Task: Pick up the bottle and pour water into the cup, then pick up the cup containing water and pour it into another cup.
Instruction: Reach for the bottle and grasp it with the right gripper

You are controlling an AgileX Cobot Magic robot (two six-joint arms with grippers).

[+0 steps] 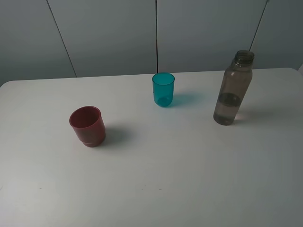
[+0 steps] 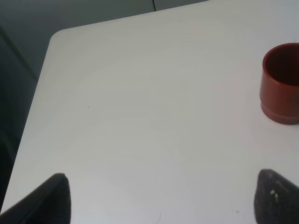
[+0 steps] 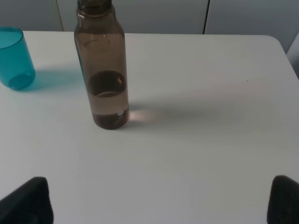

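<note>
The smoky grey-brown bottle [image 1: 233, 89] stands upright and uncapped at the table's right, partly filled with water; the right wrist view shows the bottle [image 3: 102, 70] ahead of my right gripper [image 3: 159, 200], whose fingertips stand wide apart with nothing between them. The teal-blue cup [image 1: 163, 89] stands upright near the table's back middle, and shows as the cup [image 3: 15, 58] beside the bottle. The dark red cup [image 1: 87, 126] stands at the left; my left gripper [image 2: 161, 200] is open and empty, with the red cup [image 2: 281, 83] ahead and to one side. Neither gripper shows in the exterior high view.
The white table [image 1: 156, 175] carries only these three items. Its left edge and rounded back corner [image 2: 53, 39] show in the left wrist view, its right back corner [image 3: 275, 42] in the right wrist view. Grey wall panels stand behind the table.
</note>
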